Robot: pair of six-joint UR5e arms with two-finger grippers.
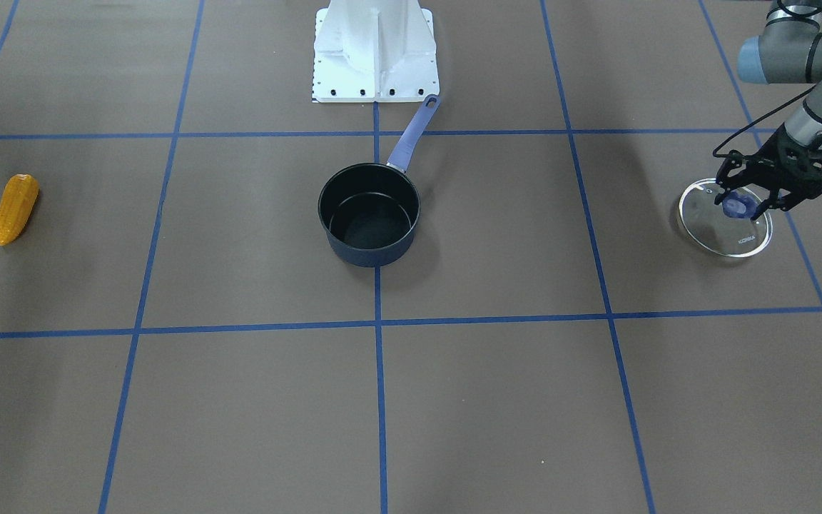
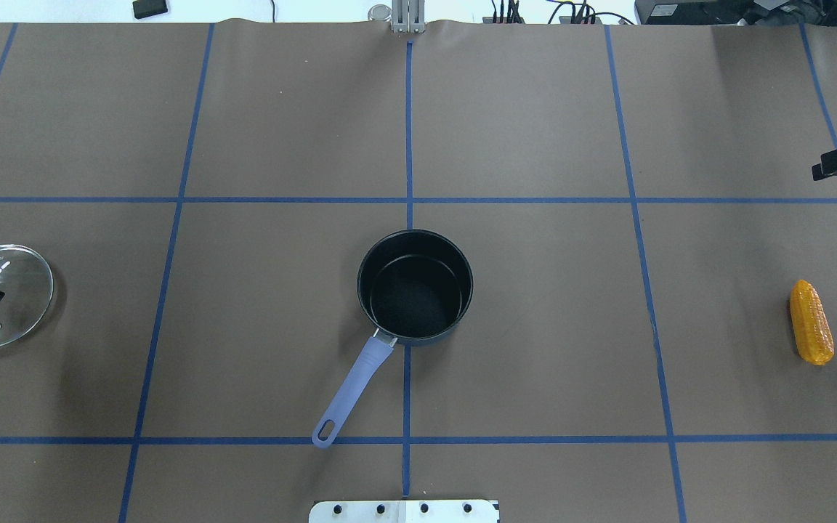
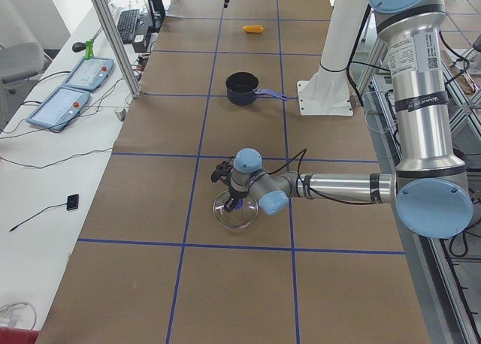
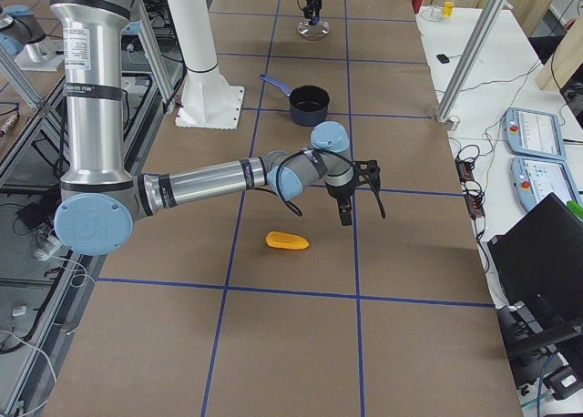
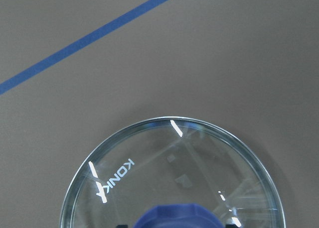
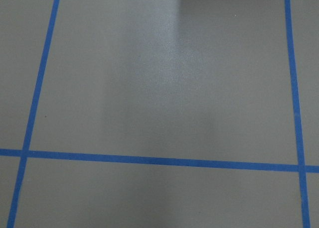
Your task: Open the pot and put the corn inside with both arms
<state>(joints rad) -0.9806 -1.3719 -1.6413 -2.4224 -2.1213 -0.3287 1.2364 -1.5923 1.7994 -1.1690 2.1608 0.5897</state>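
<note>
Judging by the glass lid (image 1: pixel 728 232) set flat on the table (image 1: pixel 454 400), well apart from the open pot (image 1: pixel 369 214), looks like the uncovering step at its end, with the left gripper (image 1: pixel 743 203) straddling the blue knob (image 1: pixel 738 206), still clamped on it. Next calls for lowering the right gripper (image 4: pixel 351 208), open and empty, over the corn (image 1: pixel 16 209) lying alone toward the table's right end, then carrying it into the pot. Reads roughly "KONKA" on the lid; no other writing legible.
</note>
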